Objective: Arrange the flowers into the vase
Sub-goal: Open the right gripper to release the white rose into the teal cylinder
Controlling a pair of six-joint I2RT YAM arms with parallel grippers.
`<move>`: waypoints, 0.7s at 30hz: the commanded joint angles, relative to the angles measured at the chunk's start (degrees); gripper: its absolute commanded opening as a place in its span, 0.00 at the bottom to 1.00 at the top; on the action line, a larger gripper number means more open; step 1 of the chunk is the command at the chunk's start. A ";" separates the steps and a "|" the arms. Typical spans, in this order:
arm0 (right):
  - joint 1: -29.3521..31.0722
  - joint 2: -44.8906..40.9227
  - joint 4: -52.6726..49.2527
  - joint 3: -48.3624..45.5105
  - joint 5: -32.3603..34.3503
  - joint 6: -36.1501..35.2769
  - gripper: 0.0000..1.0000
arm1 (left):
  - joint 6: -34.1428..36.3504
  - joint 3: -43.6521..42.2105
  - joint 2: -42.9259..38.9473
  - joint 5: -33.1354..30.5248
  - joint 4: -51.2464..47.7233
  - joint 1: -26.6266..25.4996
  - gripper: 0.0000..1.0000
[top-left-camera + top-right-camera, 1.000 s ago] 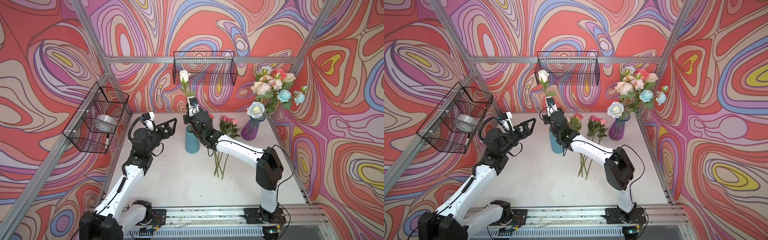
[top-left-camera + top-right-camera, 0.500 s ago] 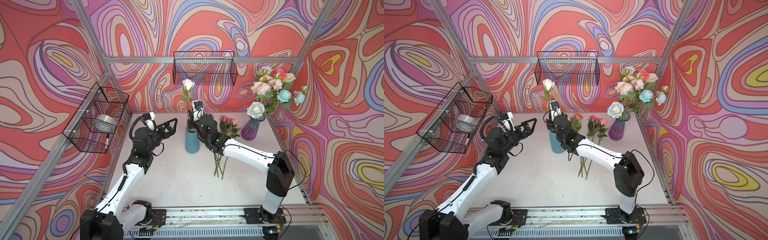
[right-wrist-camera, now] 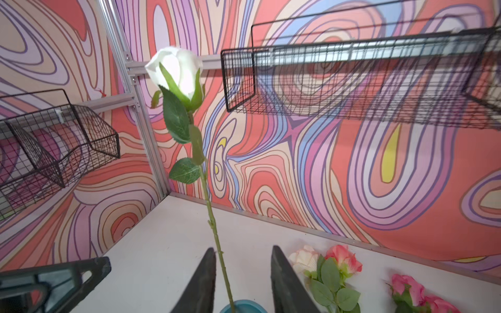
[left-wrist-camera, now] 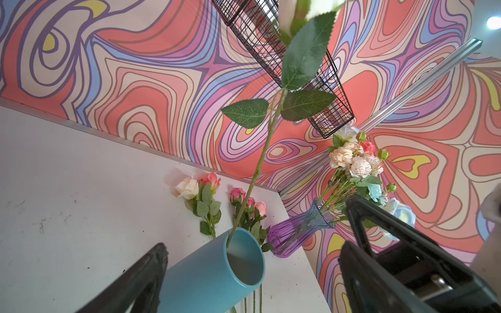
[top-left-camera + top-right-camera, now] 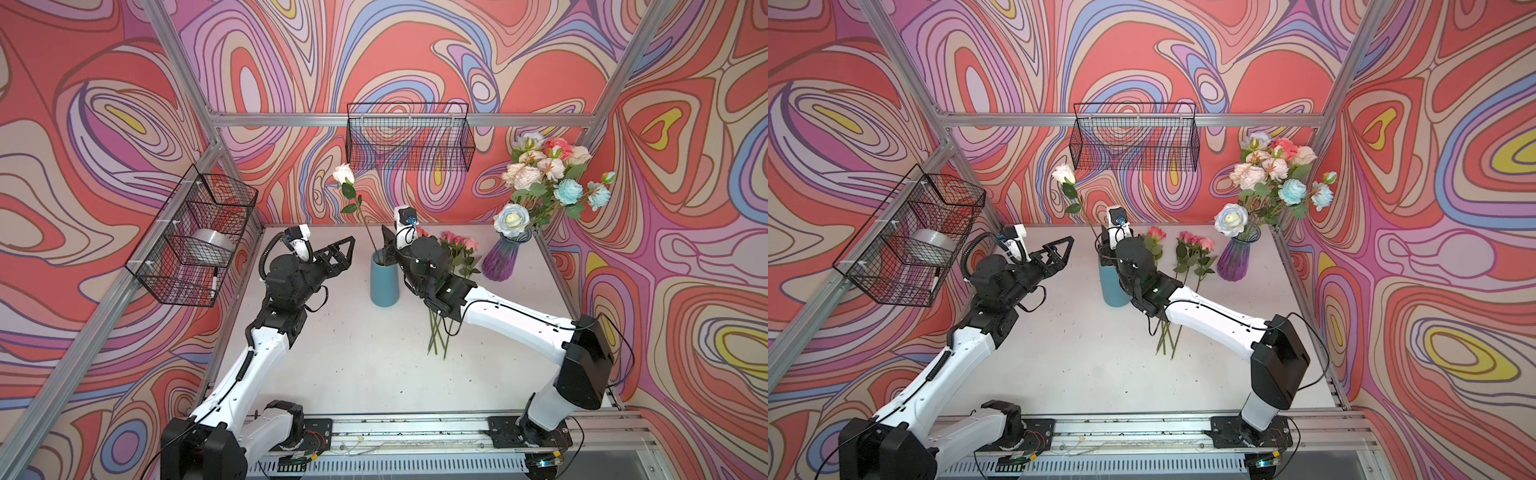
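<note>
A white rose [image 5: 344, 173] [image 3: 176, 70] stands with its stem in the blue cylindrical vase [image 5: 384, 279] [image 4: 211, 273], leaning left towards the back wall. My right gripper [image 5: 388, 249] [image 3: 243, 252] hovers just above the vase's rim. Its jaws stand apart, the stem [image 3: 217, 238] runs free between them, close to one finger. My left gripper [image 5: 348, 249] [image 4: 253, 244] is open and empty, left of the vase, pointing at it. Loose flowers lie on the table right of the vase: pink roses [image 5: 457, 243] [image 5: 1196, 243] and a cream and coral pair [image 5: 1156, 232] [image 3: 322, 260].
A purple glass vase [image 5: 505, 259] with a full bouquet [image 5: 548, 174] stands at the back right corner. A black wire basket [image 5: 409, 137] hangs on the back wall. Another basket [image 5: 195, 237] on the left wall holds a tape roll [image 5: 210, 245].
The right gripper moved a little at the same height over the blue vase, and the jaws opened off the white rose. The rose now leans left. The left gripper opened slightly wider.
</note>
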 commanded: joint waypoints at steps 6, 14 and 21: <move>-7.30 -6.21 -8.27 -8.48 6.04 9.58 0.32 | 2.93 2.91 -2.79 0.69 -2.25 -1.22 0.95; -21.37 -7.45 -17.58 -18.63 -1.24 25.28 0.32 | 8.90 3.62 -7.71 1.91 -2.81 -9.98 0.92; -26.98 0.33 -27.72 -14.86 -6.85 30.50 0.33 | 8.48 6.11 -3.05 10.61 -2.78 -17.33 0.93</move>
